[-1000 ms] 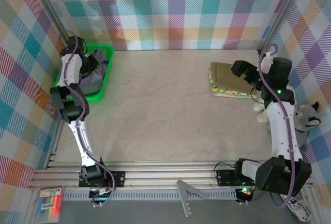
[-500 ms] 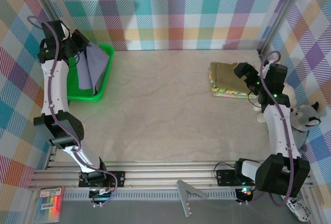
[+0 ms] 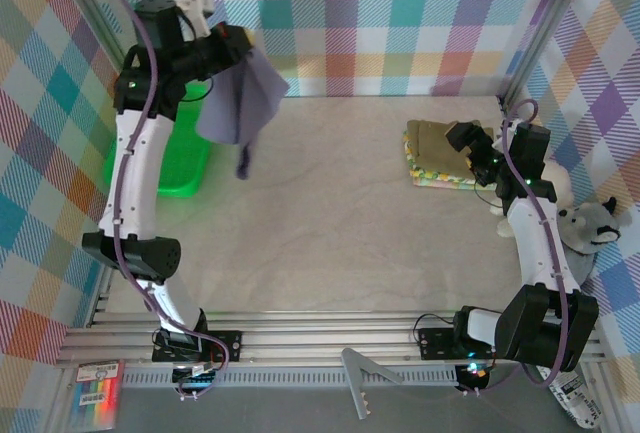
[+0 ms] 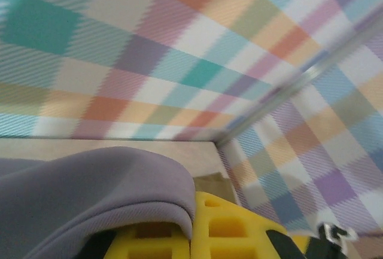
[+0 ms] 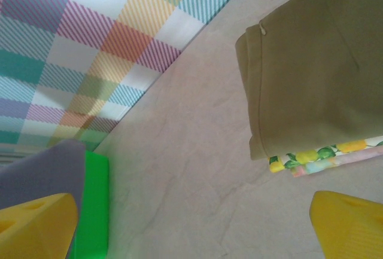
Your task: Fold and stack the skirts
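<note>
The grey-lavender skirt [image 3: 238, 103] hangs unfolded in the air above the table's far left. My left gripper [image 3: 226, 45] is shut on its top edge. In the left wrist view the grey cloth [image 4: 90, 193] drapes over my yellow fingers [image 4: 239, 229]. The olive-brown skirt [image 3: 432, 139] lies folded on top of the folded floral skirt [image 3: 440, 179] at the far right. My right gripper [image 3: 468, 145] hovers open at the right edge of that stack. Its wrist view shows the olive skirt [image 5: 311, 61] over the floral one [image 5: 317, 157], with bare table between its fingertips [image 5: 36, 223].
A green plastic basket [image 3: 170, 168] stands at the far left wall, below and left of the hanging skirt. A grey plush toy [image 3: 590, 225] and a white one [image 3: 520, 215] sit by the right wall. Plaid walls enclose the table on three sides.
My left arm has lifted the grey-lavender skirt out of the green basket and swung it up and right over the table. The right gripper has shifted only slightly beside the stack.
</note>
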